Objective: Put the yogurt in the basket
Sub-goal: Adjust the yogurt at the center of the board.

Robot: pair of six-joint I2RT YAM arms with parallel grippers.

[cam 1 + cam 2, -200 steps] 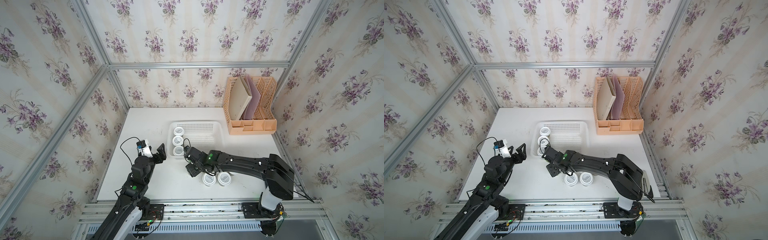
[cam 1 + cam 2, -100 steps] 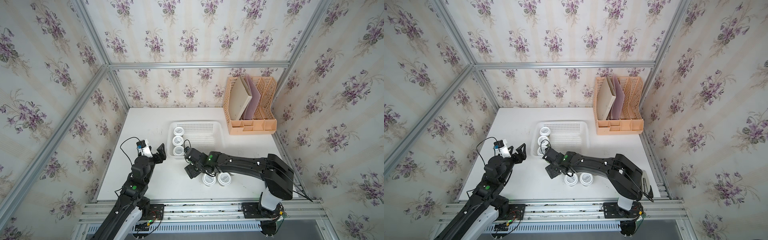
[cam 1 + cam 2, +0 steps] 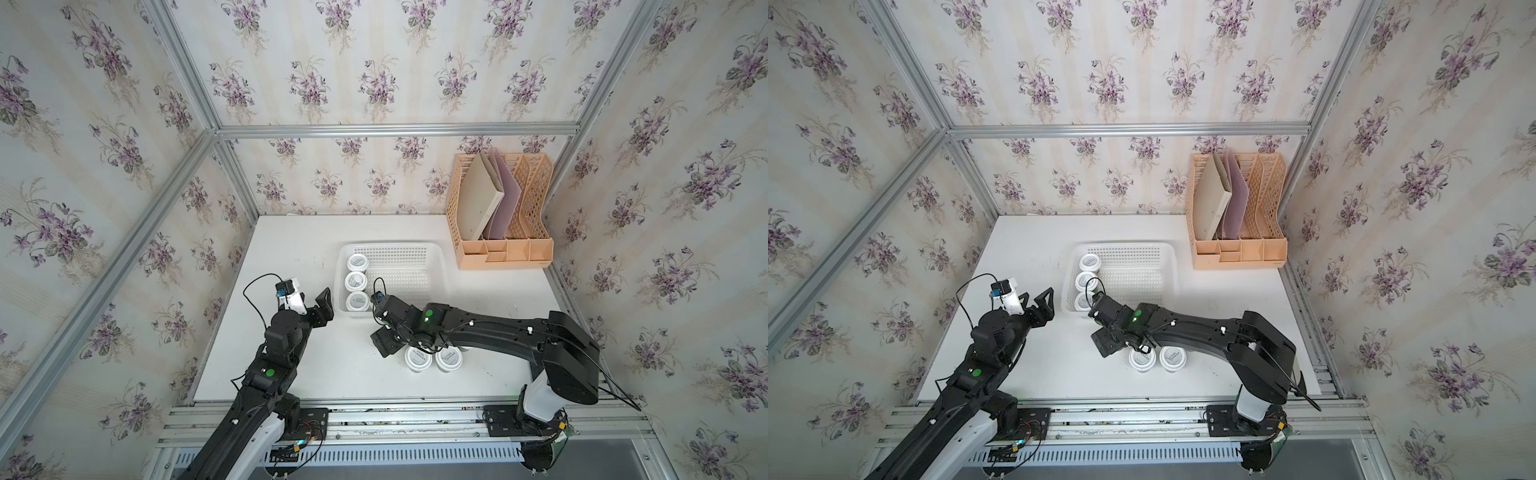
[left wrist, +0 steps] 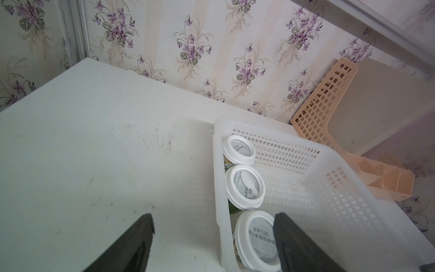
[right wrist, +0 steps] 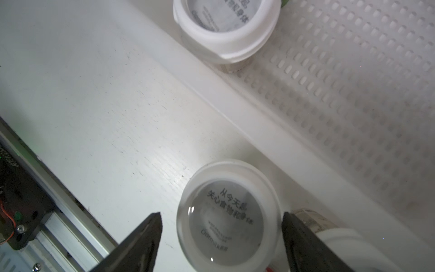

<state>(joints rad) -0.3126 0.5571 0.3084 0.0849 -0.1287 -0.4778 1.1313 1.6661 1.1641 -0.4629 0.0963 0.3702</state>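
Widened since the frame one second earlier, the jaws of the right claw are set open on either side of one yogurt cup; a clear gap is seen at one finger, so the cup is not gripped. This cup is shown upright on the white surface, just outside the near wall of the basket, with a neighbouring cup just beside the other finger. In both top views, three yogurt cups are lined along the left wall of the basket, and two further cups are placed side by side on the surface near the right arm. The left claw is unchanged from the earlier frame: it is held open and empty beside the basket. A peach file rack is placed at the far right corner.
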